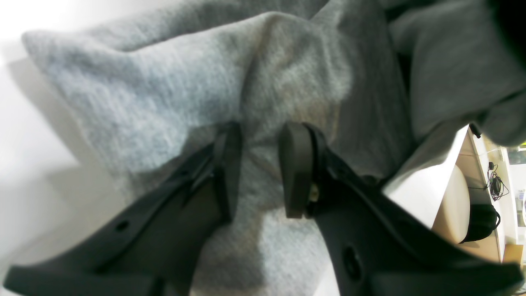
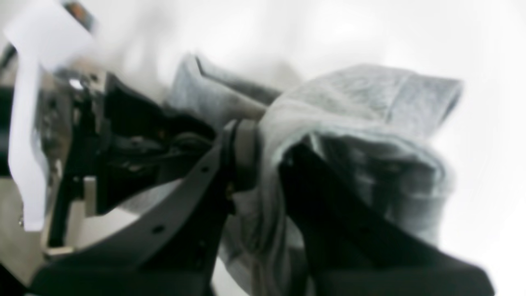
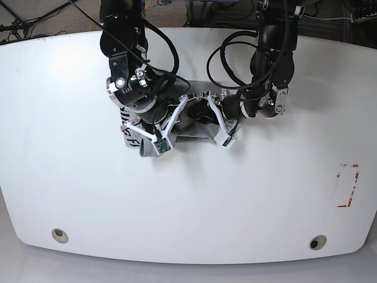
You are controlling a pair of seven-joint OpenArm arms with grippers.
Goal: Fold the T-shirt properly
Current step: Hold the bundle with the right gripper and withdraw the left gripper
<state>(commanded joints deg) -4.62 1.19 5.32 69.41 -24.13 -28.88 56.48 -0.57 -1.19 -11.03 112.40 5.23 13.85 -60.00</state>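
Here the T-shirt (image 3: pixel 191 127) lies bunched on the table (image 3: pixel 265 194) between both arms, with the left gripper (image 1: pixel 259 164) pinching a ridge and the right gripper (image 2: pixel 263 164) clamping a wad, equally near.

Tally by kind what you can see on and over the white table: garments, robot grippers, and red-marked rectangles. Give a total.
Garments: 1, the T-shirt
Robot grippers: 2, left gripper, right gripper
Red-marked rectangles: 1
Total: 4
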